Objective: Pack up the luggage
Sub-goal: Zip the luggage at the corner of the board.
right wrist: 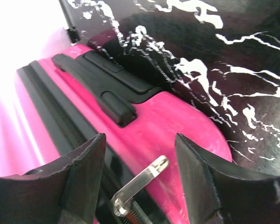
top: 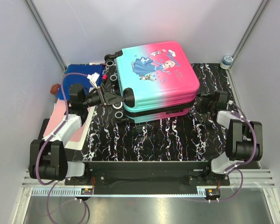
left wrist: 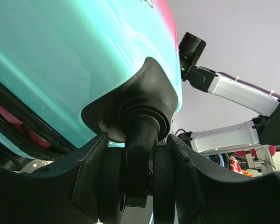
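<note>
The luggage (top: 156, 77) lies closed and flat on the black marbled worktop (top: 177, 140), print side up, teal end toward the left arm and pink end toward the right. The left pincer (top: 125, 99) is clamped on a black wheel (left wrist: 139, 140) at the teal end, one finger on each side of it. The right pincer (top: 199, 101) stands open at the pink end, its fingers either side of the silver zip pull (right wrist: 140, 184) without touching it, near the black handle (right wrist: 102, 88).
</note>
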{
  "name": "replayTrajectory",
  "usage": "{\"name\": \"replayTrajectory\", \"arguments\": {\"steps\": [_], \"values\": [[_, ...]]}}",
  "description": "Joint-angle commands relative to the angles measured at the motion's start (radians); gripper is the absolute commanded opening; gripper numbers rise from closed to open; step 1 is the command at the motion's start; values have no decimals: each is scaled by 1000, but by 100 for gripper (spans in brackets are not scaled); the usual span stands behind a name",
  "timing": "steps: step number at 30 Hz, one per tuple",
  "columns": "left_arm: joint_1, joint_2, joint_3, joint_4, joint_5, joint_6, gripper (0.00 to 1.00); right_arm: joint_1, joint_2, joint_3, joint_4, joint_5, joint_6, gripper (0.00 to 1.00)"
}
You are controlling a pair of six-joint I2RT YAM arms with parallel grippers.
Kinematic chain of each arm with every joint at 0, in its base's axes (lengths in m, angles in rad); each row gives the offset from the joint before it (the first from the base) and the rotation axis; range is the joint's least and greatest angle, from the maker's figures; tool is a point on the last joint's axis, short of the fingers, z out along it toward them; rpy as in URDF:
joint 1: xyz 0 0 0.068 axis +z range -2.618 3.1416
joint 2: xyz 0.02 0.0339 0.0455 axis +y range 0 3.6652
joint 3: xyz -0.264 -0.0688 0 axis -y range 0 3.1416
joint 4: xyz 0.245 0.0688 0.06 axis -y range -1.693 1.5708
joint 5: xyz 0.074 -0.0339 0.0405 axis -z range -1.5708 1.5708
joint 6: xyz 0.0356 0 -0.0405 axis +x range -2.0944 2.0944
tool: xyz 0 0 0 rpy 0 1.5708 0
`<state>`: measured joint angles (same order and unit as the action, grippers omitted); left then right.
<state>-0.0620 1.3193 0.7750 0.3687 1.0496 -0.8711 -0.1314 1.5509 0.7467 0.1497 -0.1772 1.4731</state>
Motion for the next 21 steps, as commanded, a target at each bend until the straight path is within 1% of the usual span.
{"name": "replayTrajectory", "arguments": {"steps": [1, 5, 6, 11, 14, 15, 17, 18, 21], "values": [[10, -15, 6, 87, -5, -16, 0, 21, 38, 16, 47, -5, 58, 66], [10, -17, 3, 93, -8, -23, 0, 39, 52, 9, 82, -25, 79, 57], [10, -17, 3, 95, -7, -25, 0, 42, 51, 8, 85, -28, 84, 52], [10, -17, 1, 99, -8, -29, 0, 56, 31, -1, 97, -50, 118, 50], [10, -20, 0, 99, -10, -31, 0, 59, 6, -7, 77, -38, 119, 48], [10, -20, 0, 99, -10, -31, 0, 59, 2, -9, 74, -36, 116, 42], [10, -20, 0, 101, -10, -32, 0, 59, 0, -10, 73, -44, 116, 34], [10, -20, -2, 102, -8, -35, 0, 59, 0, -10, 74, -50, 116, 26], [10, -22, -6, 108, -11, -40, 0, 59, 5, -17, 86, -70, 118, 11]]}}
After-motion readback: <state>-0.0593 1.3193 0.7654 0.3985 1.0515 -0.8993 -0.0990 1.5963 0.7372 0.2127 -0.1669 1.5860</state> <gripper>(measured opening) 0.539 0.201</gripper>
